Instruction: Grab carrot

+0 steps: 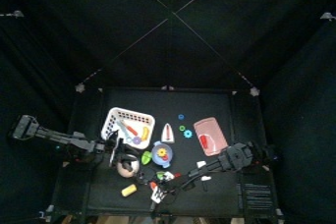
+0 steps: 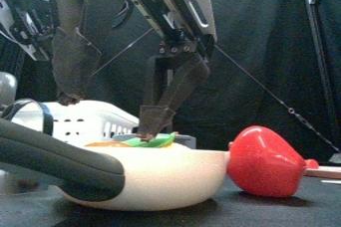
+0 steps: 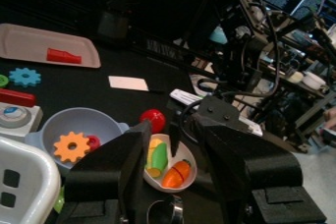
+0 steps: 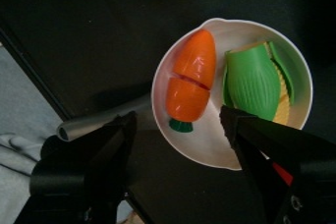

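We see the orange plastic toy carrot with a green stem end (image 4: 191,79) lying in the white oval bowl (image 4: 292,59), side by side with a green and yellow toy corn cob (image 4: 254,83). Our right claw (image 4: 182,135) hangs directly over the bowl with its 2 jaws spread wide and nothing between them. In the right wrist view the carrot's long axis runs straight away from the claw, so the jaws stand either side of its stem end and a closing stroke would cross the carrot's narrow width. We judge that the coming move is mostly a descent into the bowl.

Room is tight on one side: the corn lies just beside the carrot, so the jaw on that side must slip between the 2 pieces, while the other jaw has the bowl's rim close by. From the front view the right claw (image 2: 158,121) points down just above the bowl's contents, and a red plastic strawberry-like toy (image 2: 270,163) sits on the black counter (image 2: 266,209) touching or nearly touching the bowl's side.

Our left claw (image 3: 168,184) is nearby too, looking across at the same bowl, jaws parted and empty, but the right is the one aligned over the carrot.
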Robot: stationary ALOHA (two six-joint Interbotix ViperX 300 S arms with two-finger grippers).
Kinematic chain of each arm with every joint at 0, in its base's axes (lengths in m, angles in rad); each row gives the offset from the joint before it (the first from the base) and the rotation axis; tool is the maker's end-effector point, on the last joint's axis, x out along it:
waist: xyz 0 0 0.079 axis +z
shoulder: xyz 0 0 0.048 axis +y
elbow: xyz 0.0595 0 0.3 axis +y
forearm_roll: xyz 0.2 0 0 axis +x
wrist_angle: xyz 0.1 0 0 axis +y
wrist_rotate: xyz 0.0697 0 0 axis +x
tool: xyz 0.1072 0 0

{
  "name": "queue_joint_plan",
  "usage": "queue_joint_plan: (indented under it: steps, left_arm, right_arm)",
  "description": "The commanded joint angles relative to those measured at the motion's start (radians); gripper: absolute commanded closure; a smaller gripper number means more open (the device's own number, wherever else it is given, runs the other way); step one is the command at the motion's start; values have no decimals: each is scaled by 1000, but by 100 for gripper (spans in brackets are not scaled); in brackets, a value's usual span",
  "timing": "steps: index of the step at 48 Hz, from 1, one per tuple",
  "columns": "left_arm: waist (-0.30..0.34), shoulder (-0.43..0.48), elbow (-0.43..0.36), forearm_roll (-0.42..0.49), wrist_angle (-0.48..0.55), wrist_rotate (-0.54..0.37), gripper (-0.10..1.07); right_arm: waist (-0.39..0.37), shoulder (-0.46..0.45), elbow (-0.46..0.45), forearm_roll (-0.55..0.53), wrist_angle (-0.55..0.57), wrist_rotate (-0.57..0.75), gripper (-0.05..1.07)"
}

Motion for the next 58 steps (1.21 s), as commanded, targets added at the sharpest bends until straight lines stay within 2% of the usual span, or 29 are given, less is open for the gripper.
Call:
queue_joint_plan:
  steps: [1, 32, 48, 58]
  left_arm:
    - [5, -8, -9, 3, -3, 0, 19]
    - [3, -8, 0, 0, -3, -2, 19]
    - [3, -8, 0, -2, -3, -2, 19]
    - [3, -8, 0, 0, -3, -2, 19]
  right_arm:
    - [-3, -18, -17, -2, 0, 2, 5]
    - [-2, -11, -23, -11, 0, -2, 5]
    - [-3, -11, -25, -12, 0, -2, 22]
    - [-3, -3, -23, -17, -11, -3, 23]
